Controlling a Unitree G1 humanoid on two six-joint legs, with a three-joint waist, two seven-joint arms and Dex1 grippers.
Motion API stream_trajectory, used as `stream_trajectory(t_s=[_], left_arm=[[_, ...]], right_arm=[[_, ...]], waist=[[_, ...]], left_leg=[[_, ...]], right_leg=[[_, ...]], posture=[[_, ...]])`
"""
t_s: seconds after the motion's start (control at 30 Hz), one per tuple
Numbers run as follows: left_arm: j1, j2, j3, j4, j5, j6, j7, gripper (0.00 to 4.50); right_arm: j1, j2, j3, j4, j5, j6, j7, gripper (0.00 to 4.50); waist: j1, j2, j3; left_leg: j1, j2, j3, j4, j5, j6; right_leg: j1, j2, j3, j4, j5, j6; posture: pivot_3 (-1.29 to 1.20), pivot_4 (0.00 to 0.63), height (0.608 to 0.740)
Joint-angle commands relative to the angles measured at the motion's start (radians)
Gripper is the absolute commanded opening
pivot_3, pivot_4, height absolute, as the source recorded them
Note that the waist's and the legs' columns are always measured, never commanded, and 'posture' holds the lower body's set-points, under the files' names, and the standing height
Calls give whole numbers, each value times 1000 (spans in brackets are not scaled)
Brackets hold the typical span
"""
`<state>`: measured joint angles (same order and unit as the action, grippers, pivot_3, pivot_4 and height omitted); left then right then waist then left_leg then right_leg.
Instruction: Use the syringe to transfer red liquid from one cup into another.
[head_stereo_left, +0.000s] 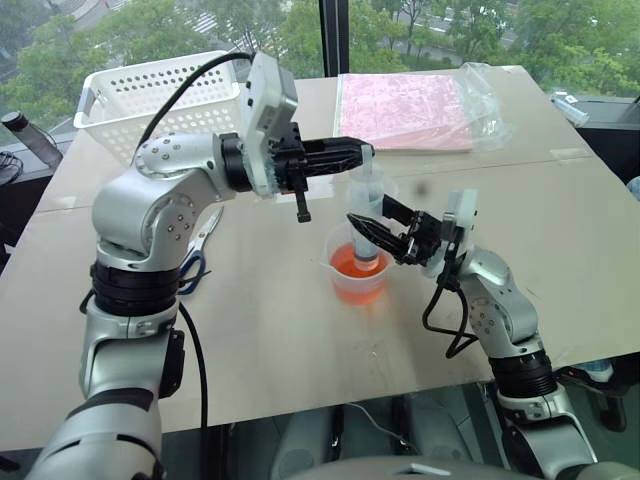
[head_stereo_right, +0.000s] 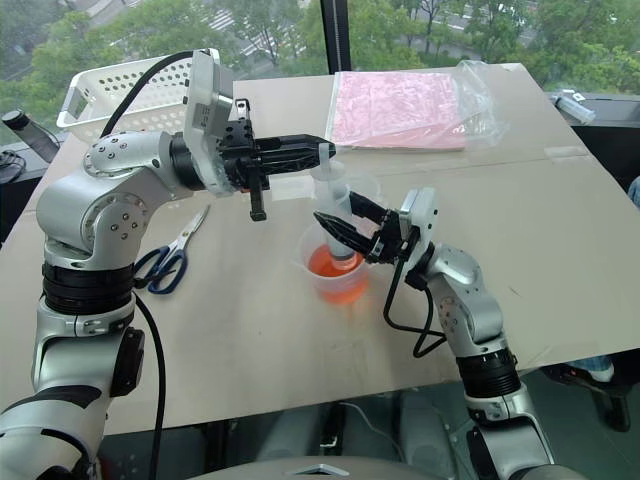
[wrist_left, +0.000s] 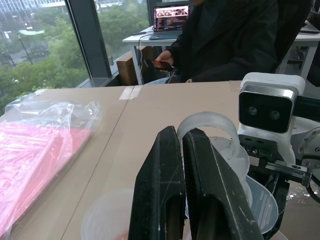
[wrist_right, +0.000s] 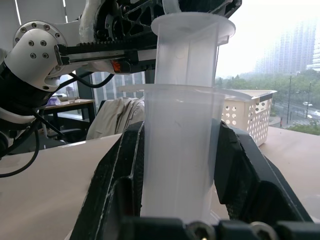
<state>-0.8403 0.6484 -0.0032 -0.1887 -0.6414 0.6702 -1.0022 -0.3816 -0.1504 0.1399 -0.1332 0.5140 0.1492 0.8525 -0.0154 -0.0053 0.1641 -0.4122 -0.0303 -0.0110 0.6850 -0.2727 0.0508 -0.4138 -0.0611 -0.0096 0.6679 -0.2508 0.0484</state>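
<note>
Orange-red liquid (head_stereo_left: 357, 268) sits in the big beaker (head_stereo_left: 358, 283) as the syringe (head_stereo_right: 338, 215) stands upright in it, both grippers clamped on.

Right gripper (head_stereo_left: 371, 232) squeezes the clear barrel from the side, fingers (wrist_right: 115, 175) pressed against its walls, nozzle end down in the beaker. Left gripper (head_stereo_left: 360, 153) reaches in level from the robot's left, jaws pinched together at the plunger's round top. Just behind the beaker stands the smaller clear cup (head_stereo_right: 360, 192). Elsewhere on the desk (head_stereo_left: 560, 240): blue-handled scissors (head_stereo_right: 170, 255), 1 white basket (head_stereo_left: 150, 95) and a pink sheet in a plastic bag (head_stereo_left: 415, 108).
</note>
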Motion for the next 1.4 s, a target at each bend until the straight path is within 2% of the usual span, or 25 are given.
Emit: stream_trajectory(t_s=[0.03, 0.13, 0.23, 0.37, 0.47, 0.57, 0.7, 0.87, 1.0, 1.23, 1.37, 1.4], left_arm=[[-6, 35, 73, -39, -4, -7, 32, 0], [22, 44, 109, -49, -82, 56, 29, 0], [38, 65, 147, -41, -116, 79, 17, 962], [95, 108, 225, -54, -215, 172, 10, 2805], [197, 177, 290, -90, -280, 233, -19, 2850], [373, 225, 367, -187, -237, 176, -1, 2850], [738, 205, 554, -319, -205, 46, -90, 2850], [920, 203, 605, -323, -206, -31, -166, 2850], [965, 184, 619, -335, -216, -59, -143, 2850], [882, 143, 582, -356, -332, -27, -11, 2850], [860, 132, 566, -355, -361, -14, 48, 2850], [856, 134, 561, -356, -363, -16, 55, 3097]], right_arm=[[-12, 5, 49, -33, -1, 10, 34, 1477], [-44, 4, 30, -61, 20, 39, 10, 1477], [-74, 1, 8, -111, 57, 92, -17, 1476], [-95, -5, -13, -172, 111, 166, -48, 1476], [-104, -16, -28, -210, 142, 214, -71, 1476], [-106, -38, -43, -249, 165, 249, -89, 1476], [-124, -57, -85, -289, 211, 285, -127, 1476], [-140, -62, -106, -296, 237, 300, -150, 1476], [-157, -53, -129, -311, 282, 328, -192, 1476], [-291, -57, -221, -279, 359, 376, -318, 1476], [-384, -77, -256, -217, 341, 369, -353, 1476], [-404, -82, -256, -191, 319, 353, -351, 1476]], waist=[[-1, 0, 0], [-3, 0, 0], [-1, 0, 0], [-1, 0, 0], [-6, 0, 0], [-10, 0, 0], [-15, 0, 0], [4, 0, 0], [5, 0, 0], [2, 0, 0], [0, 0, 0], [0, 0, 0]], left_leg=[[0, 0, 0, 0, 0, 0], [0, 0, 0, 0, 0, 0], [0, 0, 0, 0, 0, 0], [0, 0, -1, 0, 0, 0], [0, 0, -1, 0, 0, 0], [0, 1, -1, -1, 0, 0], [0, 1, 0, -2, 0, 0], [0, 1, -3, -3, 0, 0], [0, 0, -3, -3, 0, 0], [0, 0, -3, -3, 0, 0], [0, 0, -2, -3, 0, 0], [0, 0, -2, -3, 0, 0]], right_leg=[[0, 0, 0, 0, 0, 0], [0, 0, 0, 0, 0, 0], [0, 0, 0, 0, 0, 0], [0, -1, 0, 0, 0, 0], [0, -1, 0, 0, 0, 0], [0, -3, 0, 0, 0, 0], [0, -6, 1, -2, 0, 0], [0, -8, -2, -3, 0, -1], [0, -9, -2, -3, 0, -1], [0, -9, -3, -3, 0, -1], [0, -8, -2, -3, 0, -1], [0, -8, -2, -3, 0, -1]], posture=[[0, 150, 740], [0, 150, 740], [0, 150, 740], [0, 150, 740], [0, 150, 740], [0, 150, 740], [0, 150, 740], [0, 150, 740], [0, 150, 740], [0, 150, 740], [0, 150, 740], [0, 150, 740]])
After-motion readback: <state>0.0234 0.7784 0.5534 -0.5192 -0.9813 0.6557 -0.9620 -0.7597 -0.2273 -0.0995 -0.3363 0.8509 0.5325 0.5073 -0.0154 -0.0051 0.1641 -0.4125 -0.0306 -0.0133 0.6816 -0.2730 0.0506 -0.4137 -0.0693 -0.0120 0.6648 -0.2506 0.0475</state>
